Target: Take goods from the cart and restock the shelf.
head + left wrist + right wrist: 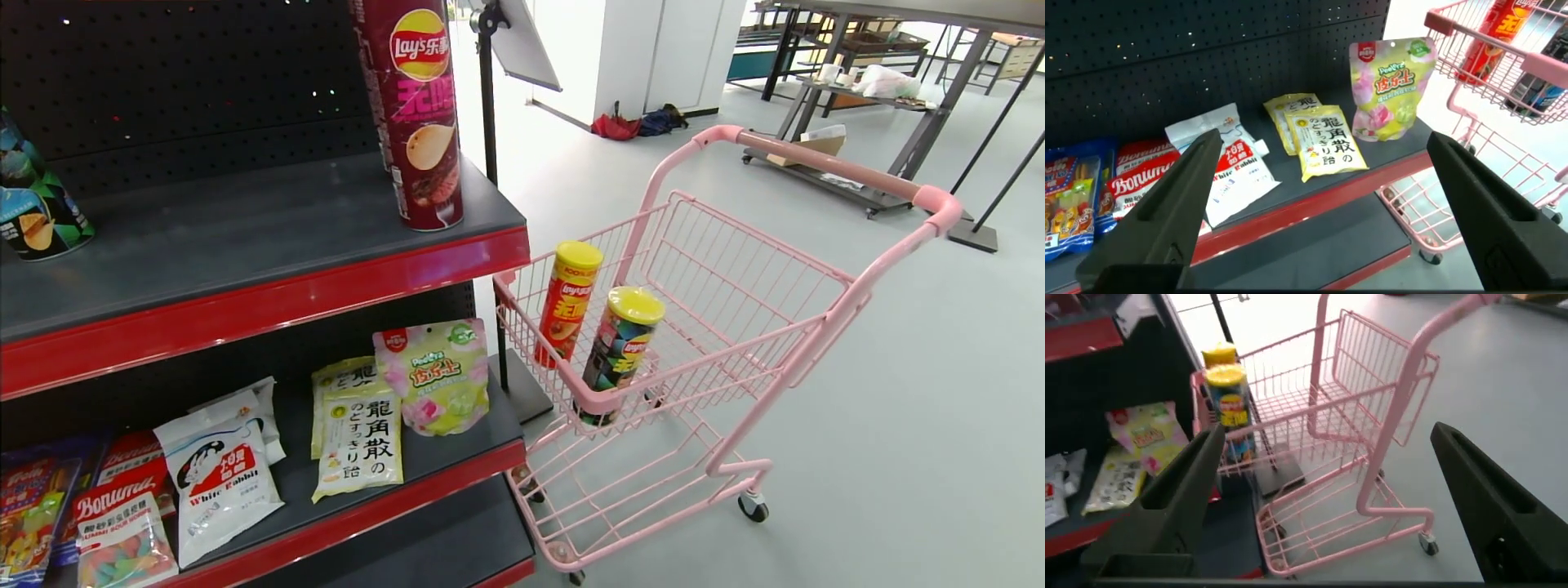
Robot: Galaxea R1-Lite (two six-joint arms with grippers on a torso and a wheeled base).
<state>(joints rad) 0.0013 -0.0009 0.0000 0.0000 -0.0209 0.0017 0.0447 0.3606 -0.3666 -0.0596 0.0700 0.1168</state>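
Note:
A pink cart [816,163] stands to the right of the shelf. In its basket are two yellow-lidded chip cans: a red and yellow can [567,304] and a dark patterned can [618,353], also seen as the patterned can [1231,404] in front of the red can [1218,356]. On the upper shelf board [245,237] stand a tall maroon chip can [416,114] and a dark can [33,204] at the left edge. My left gripper [1323,216] is open in front of the lower shelf's snack bags. My right gripper [1323,510] is open, facing the cart from a distance.
The lower shelf [457,457] holds snack bags: a green and pink pouch [437,376], yellow bags [359,433], a white bag [220,482] and red packs [122,531]. A black stand pole [488,122] rises between shelf and cart. Open grey floor [898,408] lies right of the cart.

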